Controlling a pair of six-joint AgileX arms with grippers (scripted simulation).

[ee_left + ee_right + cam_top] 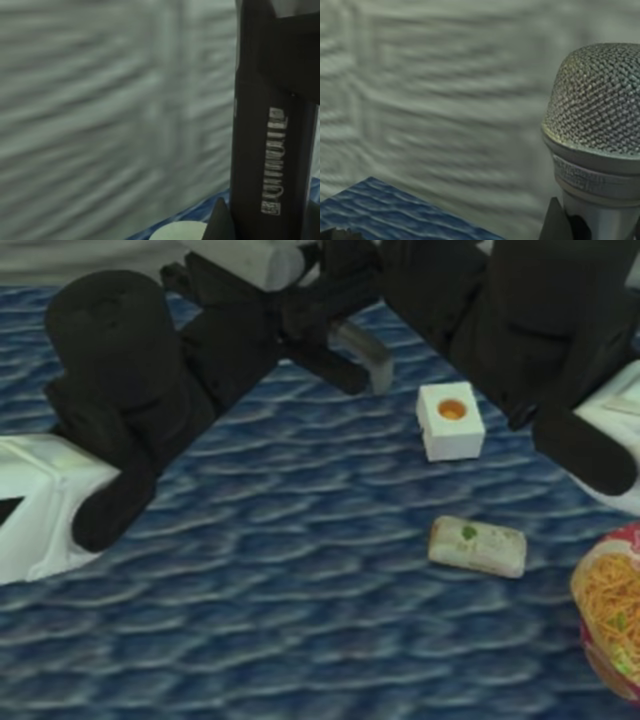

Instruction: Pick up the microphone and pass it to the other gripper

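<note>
Top view showed both arms meeting high over the far desk (300, 590). Right pincer (592, 227) gripped the microphone (595, 125) below its head. Left pincer's (265, 225) grip: cannot tell.

Both claws show where the arms meet, up and left of the white box (451, 420). The microphone (594, 130) is cut off; the noodle plate (612, 610) too.

a rendered tabletop scene: blue rippled table (300, 570), pale textured wall (445, 100), no real room.
</note>
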